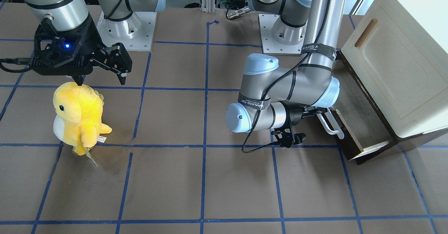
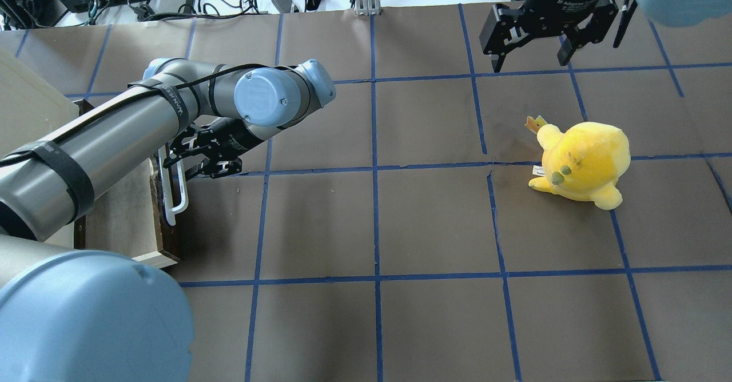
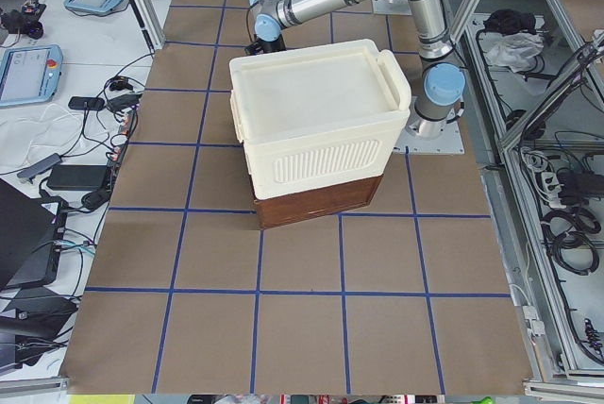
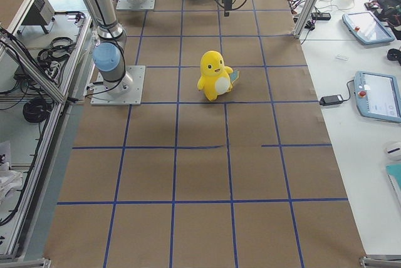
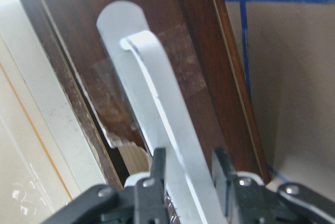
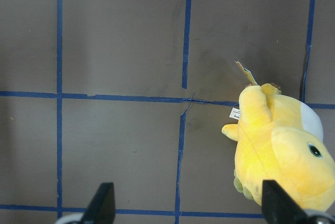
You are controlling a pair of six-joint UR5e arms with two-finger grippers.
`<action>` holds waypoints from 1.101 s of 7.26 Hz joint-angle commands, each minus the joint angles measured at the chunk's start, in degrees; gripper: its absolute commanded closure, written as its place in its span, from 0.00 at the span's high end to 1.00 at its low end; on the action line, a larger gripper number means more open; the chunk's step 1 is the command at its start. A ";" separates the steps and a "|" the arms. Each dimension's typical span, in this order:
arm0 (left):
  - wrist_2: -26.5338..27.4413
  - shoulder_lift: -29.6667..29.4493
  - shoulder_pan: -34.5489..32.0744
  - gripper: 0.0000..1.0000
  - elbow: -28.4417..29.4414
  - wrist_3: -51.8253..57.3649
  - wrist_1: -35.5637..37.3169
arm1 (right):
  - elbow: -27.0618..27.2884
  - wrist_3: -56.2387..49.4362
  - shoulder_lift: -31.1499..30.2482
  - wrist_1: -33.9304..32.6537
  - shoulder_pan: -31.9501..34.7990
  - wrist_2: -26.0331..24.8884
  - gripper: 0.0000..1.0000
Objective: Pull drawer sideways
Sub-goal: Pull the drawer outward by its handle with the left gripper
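Fingers (image 5: 158,164) of the left gripper (image 5: 189,169) sit one on each side of the long white loop bar handle (image 5: 157,103) and are opening to release it, close to one end of the bar. That handle is fixed to the dark brown wooden front of the drawer (image 1: 350,139), which has pale wood side walls and a greyish inner floor. The drawer belongs to the dark brown base beneath the cream plastic cabinet (image 1: 395,69) and stands partly pulled out from under it, so its floor and one pale wall show beyond the cabinet's front face. The left arm reaches across in front of the cabinet with its wrist turned level toward the drawer front.

The right gripper (image 2: 530,56) hangs well apart from the cabinet, over the other end of the brown paper-covered table (image 2: 429,222) with its blue tape grid. Its jaws are spread wide and hold nothing. Below and just beside it stands a yellow plush toy with a white belly (image 2: 580,162), upright on the table, far from the cabinet and touching neither gripper. A small paper tag sticks out at the toy's side.
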 commanded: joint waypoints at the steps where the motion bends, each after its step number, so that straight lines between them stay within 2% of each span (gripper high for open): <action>1: -0.44 0.19 0.00 0.78 0.22 0.00 0.01 | 0.00 0.00 0.00 0.00 0.00 0.00 1.00; 2: -0.71 1.06 -0.18 0.76 0.83 1.39 0.10 | 0.00 0.00 0.00 0.00 0.00 0.00 1.00; 4: -9.20 4.13 -3.85 0.74 8.18 15.41 0.18 | 0.00 0.00 0.00 0.00 0.00 0.00 1.00; 6: -21.57 8.69 -7.11 0.74 12.60 21.15 0.27 | 0.00 0.00 0.00 0.00 0.00 0.00 1.00; 8: -24.33 15.44 -6.34 0.66 12.96 33.61 0.36 | 0.00 0.00 0.00 0.00 0.00 0.00 1.00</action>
